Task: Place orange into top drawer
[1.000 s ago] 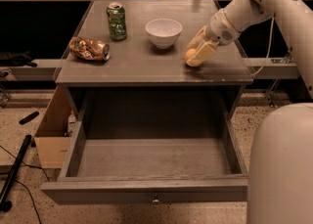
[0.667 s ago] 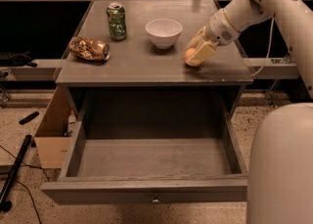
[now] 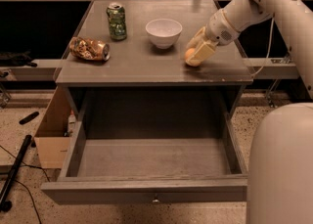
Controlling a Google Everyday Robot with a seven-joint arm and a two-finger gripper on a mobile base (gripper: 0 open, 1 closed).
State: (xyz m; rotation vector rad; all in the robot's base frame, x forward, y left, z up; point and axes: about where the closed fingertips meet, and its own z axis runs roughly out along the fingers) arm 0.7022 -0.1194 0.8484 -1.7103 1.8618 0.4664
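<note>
Gripper low over the desk, near its front edge and close to its right-hand edge in view. The arm comes down to it from the upper right.

Jaws clamped on the orange: one finger behind it, one on its right, both against the skin as far as can be seen. The fruit sits at the very tip of the jaws, its underside on the desk top.

Room around the jaws:
- Toward the front: only a narrow strip of bare desk, then the edge.
- Below and in front of the jaws: the drawer, pulled well out, its grey bottom showing from wall to wall. Knob at the middle of the front panel.
- Left of the jaws: a stretch of bare desk. The bowl stands near, left and a little behind, apart from the fingers.
- Farther left, well apart: the can upright toward the back, and the crushed can lying close to the left edge.
- Right of the jaws: desk edge, then a thin cable hanging by the arm. The white base fills the lower right, just beside the drawer's right front corner.
- Far left, below desk level: a cardboard box against the drawer's left wall, and a black pole on the floor.

Writing: the can is green with a patterned label and the crushed one carries print, but none of it can be read.
</note>
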